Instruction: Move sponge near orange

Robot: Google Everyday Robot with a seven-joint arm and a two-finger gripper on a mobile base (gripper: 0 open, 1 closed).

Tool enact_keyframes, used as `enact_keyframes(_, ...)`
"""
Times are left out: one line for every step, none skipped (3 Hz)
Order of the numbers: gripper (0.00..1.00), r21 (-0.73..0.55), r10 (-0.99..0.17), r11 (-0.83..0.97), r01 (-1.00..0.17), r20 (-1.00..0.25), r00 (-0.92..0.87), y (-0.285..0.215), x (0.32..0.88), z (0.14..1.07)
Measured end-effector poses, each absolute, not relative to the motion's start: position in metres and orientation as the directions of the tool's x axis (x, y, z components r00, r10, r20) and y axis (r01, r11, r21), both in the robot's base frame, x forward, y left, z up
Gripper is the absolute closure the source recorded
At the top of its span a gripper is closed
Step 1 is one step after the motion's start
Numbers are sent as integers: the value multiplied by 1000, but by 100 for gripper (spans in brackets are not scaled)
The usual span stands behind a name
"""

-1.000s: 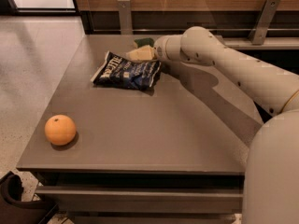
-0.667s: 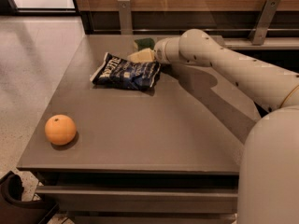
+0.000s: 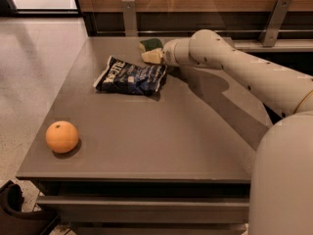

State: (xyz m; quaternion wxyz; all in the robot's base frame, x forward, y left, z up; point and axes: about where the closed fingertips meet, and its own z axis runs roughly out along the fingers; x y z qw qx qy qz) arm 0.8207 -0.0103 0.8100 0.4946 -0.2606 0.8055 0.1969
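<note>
At the gripper (image 3: 160,58): parked just past the far right corner of the snack bag (image 3: 131,76), pointing leftward off the end of the arm (image 3: 234,65); clenched, released or grasping, cannot tell, being mostly masked by the wrist and the thing in front of it.

Immediately left of the gripper, touching or all but touching: the sponge (image 3: 150,45), on the far side of the snack bag, dark green showing behind the gripper's pale finger, seemingly tilted; long axis hard to read, roughly along the far edge of the surface (image 3: 171,136).

Well away from the snack bag on its near left side, close to the front left corner of the surface: the orange (image 3: 62,136), alone.

Judged from this: calls for a carry from behind the snack bag, over or around it, toward the near left; risks brushing the snack bag or nudging the orange into a roll on set-down.
</note>
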Motion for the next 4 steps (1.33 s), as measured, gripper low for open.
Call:
enact_keyframes(88, 60, -225, 787, -615, -899, -375, -10, 821, 814)
enact_keyframes(100, 60, -225, 786, -615, -899, -375, -10, 821, 814)
enact_keyframes(100, 60, -225, 786, -615, -899, -375, -10, 821, 814)
enact_keyframes(100, 32, -226, 814, -580, -902, -367, -34, 813, 833)
